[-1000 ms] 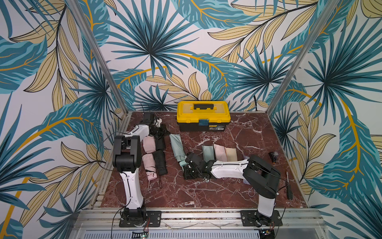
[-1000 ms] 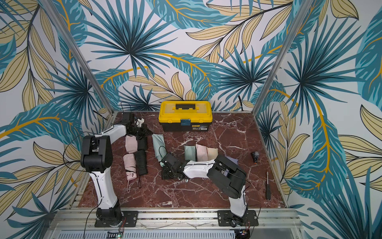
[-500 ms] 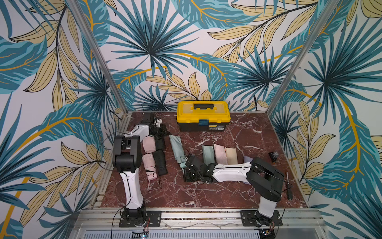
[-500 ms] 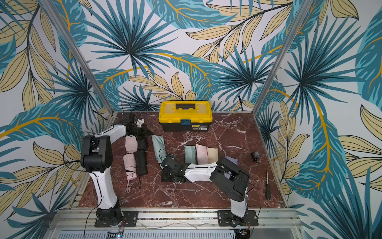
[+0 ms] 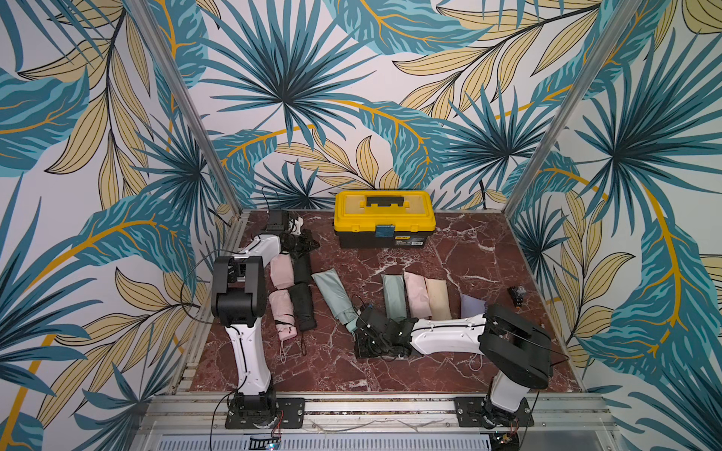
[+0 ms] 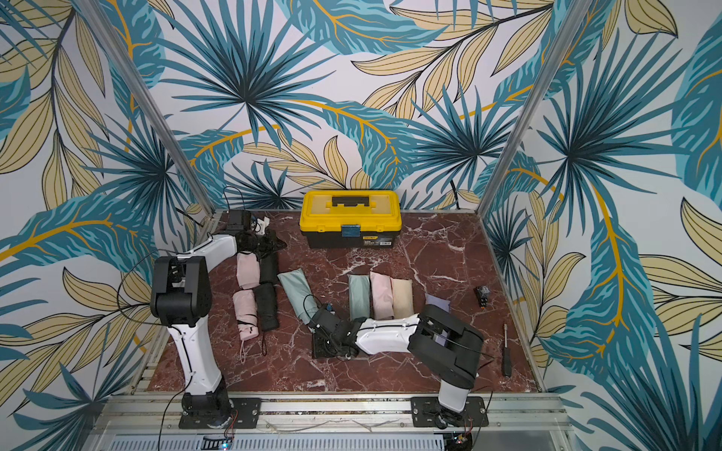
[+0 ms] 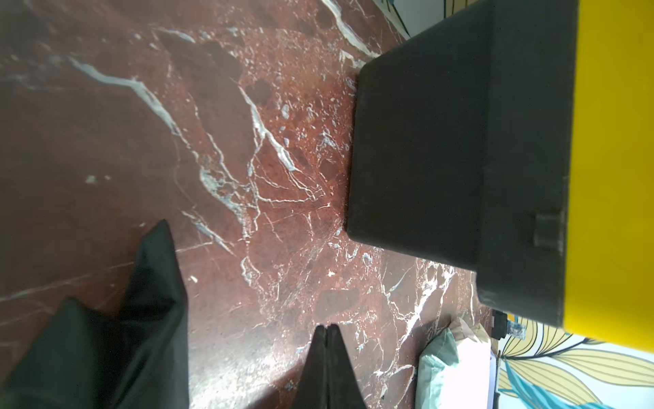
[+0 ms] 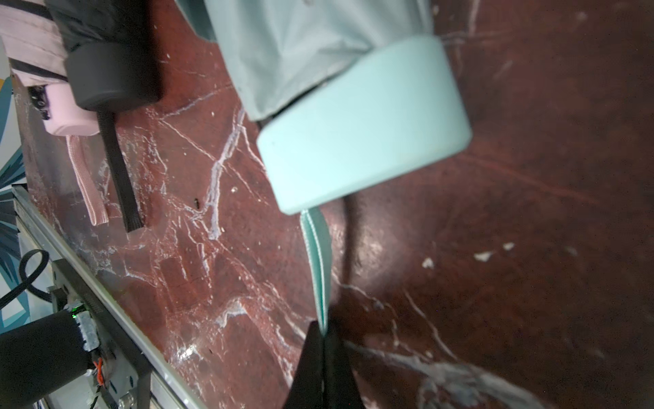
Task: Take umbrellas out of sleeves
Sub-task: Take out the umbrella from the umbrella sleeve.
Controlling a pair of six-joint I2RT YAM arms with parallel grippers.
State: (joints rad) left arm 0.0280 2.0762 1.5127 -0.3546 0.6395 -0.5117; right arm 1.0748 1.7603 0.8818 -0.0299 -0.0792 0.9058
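- two arms work over a red marble table, with a yellow-lidded toolbox standing at its back edge.
- left gripper sits low over the table on the left-arm side of the toolbox, near its black end wall. its jaws are pressed together with nothing between them.
- a limp black sleeve lies just beside those jaws and does not touch them.
- in front of the toolbox, toward the robot's base, the right gripper is clenched on the wrist loop of a mint umbrella. the loop runs straight from the blocky handle into the jaws.
- mint fabric covers that umbrella right up to the handle. it may be the sleeve rather than the canopy, but the close view does not settle it.
- a flat pink sleeve lies on the left-arm side of the toolbox, next to the black one. nearer the front, a bare pink umbrella and a black umbrella lie side by side.
- four plump pouches lie in a row in front of the toolbox, toward the right-arm side: mint pouch, pink pouch, beige pouch and lilac pouch. the last is partly hidden by the right arm.
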